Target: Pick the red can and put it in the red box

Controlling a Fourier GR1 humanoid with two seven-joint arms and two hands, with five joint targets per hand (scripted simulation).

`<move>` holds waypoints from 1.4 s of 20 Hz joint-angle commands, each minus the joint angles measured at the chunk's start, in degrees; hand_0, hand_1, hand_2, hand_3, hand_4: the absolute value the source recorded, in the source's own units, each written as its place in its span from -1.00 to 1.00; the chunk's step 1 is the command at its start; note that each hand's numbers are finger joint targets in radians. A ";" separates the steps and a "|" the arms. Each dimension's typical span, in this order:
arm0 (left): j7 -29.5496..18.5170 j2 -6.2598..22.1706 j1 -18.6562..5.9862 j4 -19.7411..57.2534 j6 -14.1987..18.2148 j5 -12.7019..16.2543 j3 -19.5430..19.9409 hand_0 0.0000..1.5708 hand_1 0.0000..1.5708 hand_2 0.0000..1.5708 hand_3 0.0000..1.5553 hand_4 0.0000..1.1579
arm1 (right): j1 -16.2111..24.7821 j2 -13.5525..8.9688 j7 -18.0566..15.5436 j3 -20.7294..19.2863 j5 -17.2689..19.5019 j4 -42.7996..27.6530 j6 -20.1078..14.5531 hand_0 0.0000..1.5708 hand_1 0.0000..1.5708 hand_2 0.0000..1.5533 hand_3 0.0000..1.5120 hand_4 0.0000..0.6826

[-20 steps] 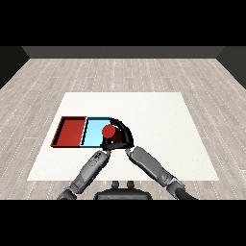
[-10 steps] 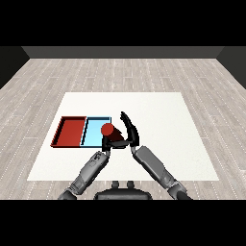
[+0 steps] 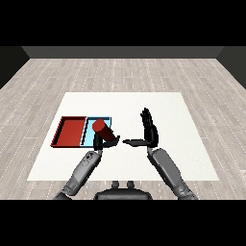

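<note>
Red can [image 3: 102, 129] tilted, over light blue tray [image 3: 89, 132], grasped by curled fingers of left hand [image 3: 105, 140]. Red tray [image 3: 70, 131] just left, adjoining blue one, holds nothing. Right hand [image 3: 149, 130] apart from can, fingers straight, thumb pointing toward can. White table [image 3: 163, 103] underneath.

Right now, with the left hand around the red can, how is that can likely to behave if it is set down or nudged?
The red can looks rigid, so it should probably keep its shape in the left hand. Its round body suggests it may roll if laid sideways. Held tilted over the light blue tray, it might tip when released.
</note>
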 commanded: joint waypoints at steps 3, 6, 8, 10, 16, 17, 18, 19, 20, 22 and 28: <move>3.05 8.17 -2.05 -1.59 0.78 -3.81 4.01 1.00 1.00 1.00 0.89 0.94 | 11.56 -5.77 -2.34 -4.06 -1.85 -7.23 3.17 -1.00 -1.00 -1.00 -1.00 -1.00; 2.24 11.36 -0.02 -2.17 0.69 -4.20 6.22 1.00 1.00 1.00 0.89 0.93 | 18.99 -7.37 -3.55 -4.89 -0.22 -9.74 0.88 -1.00 -1.00 -1.00 -1.00 -1.00; 2.28 15.85 0.48 1.17 -2.33 -2.95 9.52 1.00 1.00 0.99 0.89 0.93 | 19.14 -10.68 -3.12 -9.84 -3.85 -8.51 4.70 -1.00 -1.00 -1.00 -1.00 -1.00; 4.41 18.37 -1.75 4.82 -2.41 -3.12 12.22 1.00 1.00 0.98 0.88 0.93 | 21.74 -10.41 -5.88 -10.30 -3.92 -7.11 5.84 -1.00 -1.00 -1.00 -1.00 -1.00; 1.59 19.78 -8.35 23.35 -6.52 -3.27 17.52 1.00 1.00 0.99 0.93 0.93 | 21.87 -11.41 -3.85 -13.09 -2.48 -6.11 4.80 -1.00 -1.00 -1.00 -1.00 -1.00; 0.23 20.19 -9.58 27.08 -6.77 -3.23 18.84 1.00 1.00 0.98 0.89 0.90 | 22.08 -9.90 -2.48 -11.39 -1.40 -6.18 2.98 -1.00 -1.00 -1.00 -1.00 -1.00; 4.23 19.57 -10.94 27.14 -5.70 -4.92 17.34 1.00 1.00 0.99 0.91 0.88 | 18.96 -11.09 -2.83 -13.92 -2.43 -2.48 5.68 -1.00 -1.00 -1.00 -1.00 -1.00; 4.41 21.12 -14.17 31.74 -8.17 -4.48 18.43 1.00 1.00 0.98 0.89 0.90 | 20.74 -11.16 -2.22 -14.48 -2.32 -3.48 4.09 -1.00 -1.00 -1.00 -1.00 -1.00; 2.23 22.10 -16.28 37.20 -9.34 -4.98 19.37 1.00 1.00 0.97 0.89 0.89 | 19.79 -10.51 -3.29 -13.15 -1.91 -1.96 5.42 -1.00 -1.00 -1.00 -1.00 -1.00; 2.95 21.06 -18.33 42.06 -8.89 -6.00 19.66 1.00 1.00 0.99 0.89 0.86 | 17.86 -12.17 -1.95 -15.73 -3.12 -0.24 7.35 -1.00 -1.00 -1.00 -1.00 -1.00; 1.24 18.59 -23.73 57.61 -6.42 -7.86 21.07 0.98 0.98 0.86 0.84 0.74 | 12.91 -6.11 -4.20 -13.63 -1.59 7.37 5.30 -1.00 -1.00 -1.00 -1.00 -1.00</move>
